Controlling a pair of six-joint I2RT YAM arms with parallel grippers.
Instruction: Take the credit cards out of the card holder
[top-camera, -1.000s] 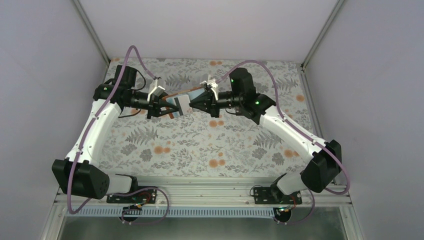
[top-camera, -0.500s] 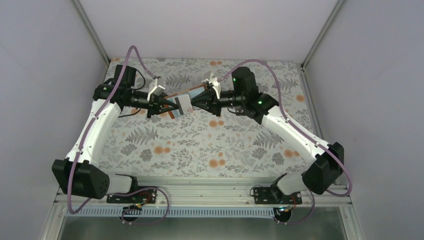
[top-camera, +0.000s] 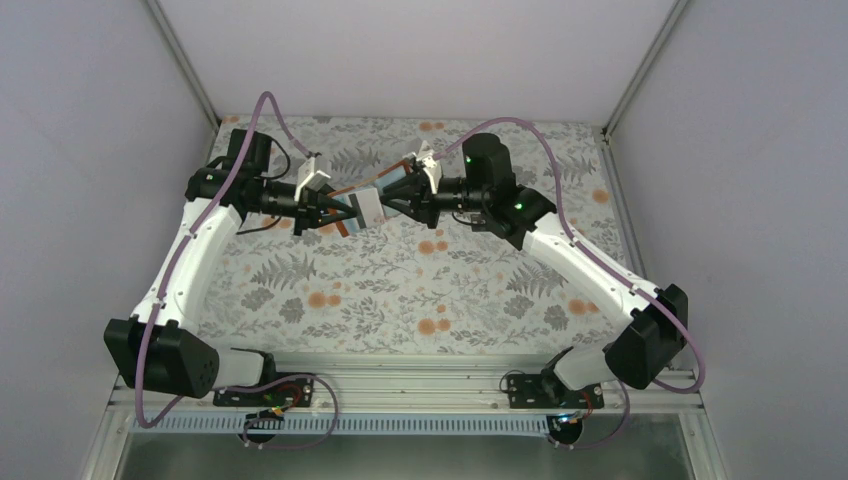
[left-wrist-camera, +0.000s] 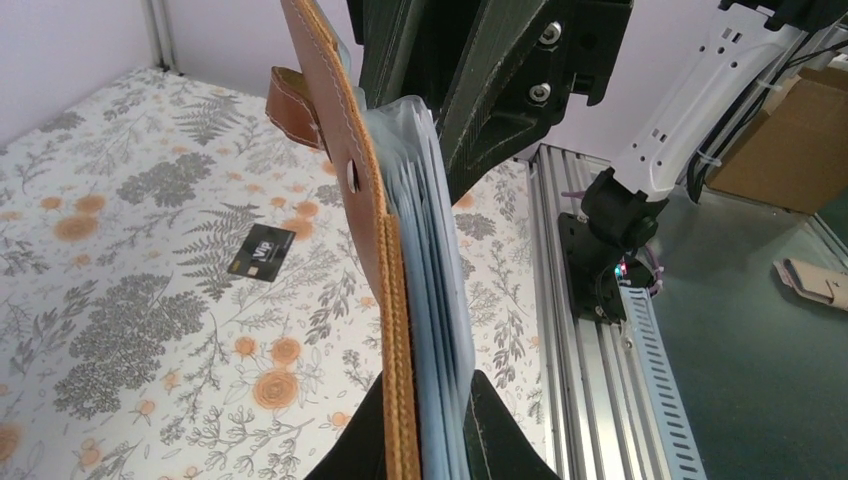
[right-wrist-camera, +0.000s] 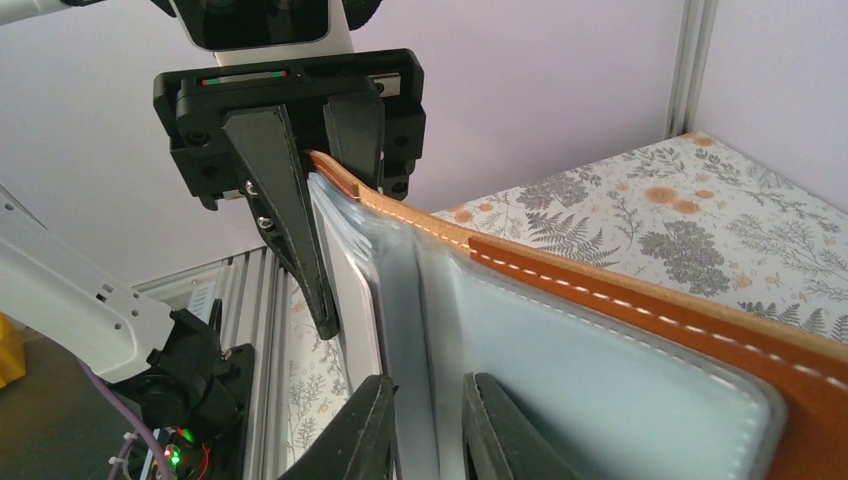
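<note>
Closer now from 3 o'clock, right gripper (right-wrist-camera: 430, 395) straddles card holder (right-wrist-camera: 620, 400), grip unclear; left gripper (left-wrist-camera: 425, 440) clamps it steady.

The card holder (left-wrist-camera: 385, 300) is showing rust-brown leather outside, smooth with a low sheen and pale stitching along the edge. Its blue-grey inner leaves are looking slick and soft. The left gripper (left-wrist-camera: 425, 445) and the right gripper (right-wrist-camera: 430, 430) are presenting matt black plastic with small bright metal screws. The black card (left-wrist-camera: 260, 252) is lying flat and smooth. The floral table cover (left-wrist-camera: 150, 330) is reading as matt print. The rail (left-wrist-camera: 590, 400) is gleaming dully as bare metal, and the arm shell (left-wrist-camera: 690, 100) is shining as smooth white plastic.
</note>
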